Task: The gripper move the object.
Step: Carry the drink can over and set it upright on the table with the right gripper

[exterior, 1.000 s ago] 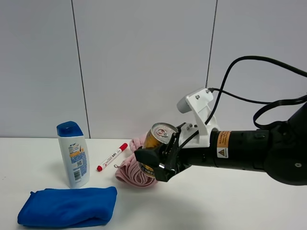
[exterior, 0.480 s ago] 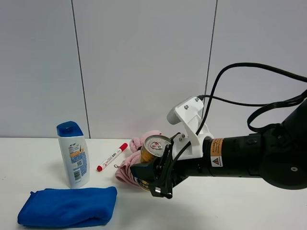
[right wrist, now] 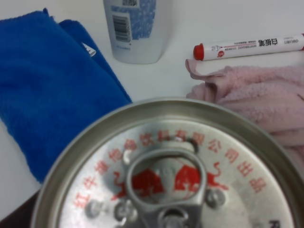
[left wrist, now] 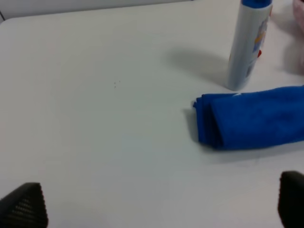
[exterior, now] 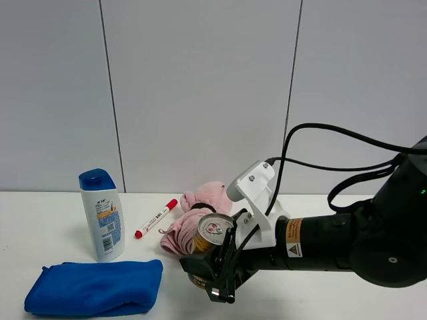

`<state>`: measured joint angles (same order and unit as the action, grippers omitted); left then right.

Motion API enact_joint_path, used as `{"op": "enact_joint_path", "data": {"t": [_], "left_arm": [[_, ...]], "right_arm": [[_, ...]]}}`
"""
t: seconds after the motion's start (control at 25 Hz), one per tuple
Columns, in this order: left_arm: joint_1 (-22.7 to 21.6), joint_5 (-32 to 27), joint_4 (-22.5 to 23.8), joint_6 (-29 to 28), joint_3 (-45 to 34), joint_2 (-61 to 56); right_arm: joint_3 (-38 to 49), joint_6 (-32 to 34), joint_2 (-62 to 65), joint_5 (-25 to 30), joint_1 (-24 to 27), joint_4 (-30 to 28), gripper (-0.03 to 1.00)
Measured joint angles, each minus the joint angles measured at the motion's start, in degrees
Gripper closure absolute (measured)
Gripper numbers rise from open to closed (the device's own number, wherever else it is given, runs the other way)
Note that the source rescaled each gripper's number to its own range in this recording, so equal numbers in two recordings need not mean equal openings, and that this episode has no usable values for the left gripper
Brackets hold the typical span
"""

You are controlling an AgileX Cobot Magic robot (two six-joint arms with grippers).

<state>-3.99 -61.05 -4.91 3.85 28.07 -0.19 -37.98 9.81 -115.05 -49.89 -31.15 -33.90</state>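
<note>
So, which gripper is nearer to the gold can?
Right. The right gripper has its fingers closed around the gold can. The left gripper hangs open over the bare table, beyond the blue cloth from the can.

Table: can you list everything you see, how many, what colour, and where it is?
can: one, gold with a silver top, held in the right gripper, in front of the pink cloth
bottle: one, white with a blue cap, standing upright on the left
marker: one, white with a red cap, lying between the bottle and the pink cloth
pink cloth: one, pink, bunched up near the middle, by the wall
blue cloth: one, blue, folded, in front of the bottle
table: one, white, under everything
right gripper: one, black, closed around the can, reaching in from the right
left gripper: one, black, open, over bare table, away from the blue cloth
</note>
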Motion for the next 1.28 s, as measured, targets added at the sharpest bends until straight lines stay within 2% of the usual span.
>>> {"op": "enact_joint_path", "data": {"t": [0.36, 0.56, 1.12, 1.28], "left_arm": [[0.0, 0.0, 0.0, 0.0, 0.0, 0.0], [0.0, 0.0, 0.0, 0.0, 0.0, 0.0], [0.0, 0.0, 0.0, 0.0, 0.0, 0.0], [0.0, 0.0, 0.0, 0.0, 0.0, 0.0]], "right_arm": [[-3.8, 0.0, -5.0, -0.2, 0.0, -1.5, 0.96], [-4.8, 0.1, -5.2, -2.9, 0.0, -2.5, 0.96], [-4.8, 2.3, -5.3, -2.7, 0.0, -9.6, 0.96], [-5.0, 2.4, -7.0, -2.9, 0.0, -9.2, 0.96]]}}
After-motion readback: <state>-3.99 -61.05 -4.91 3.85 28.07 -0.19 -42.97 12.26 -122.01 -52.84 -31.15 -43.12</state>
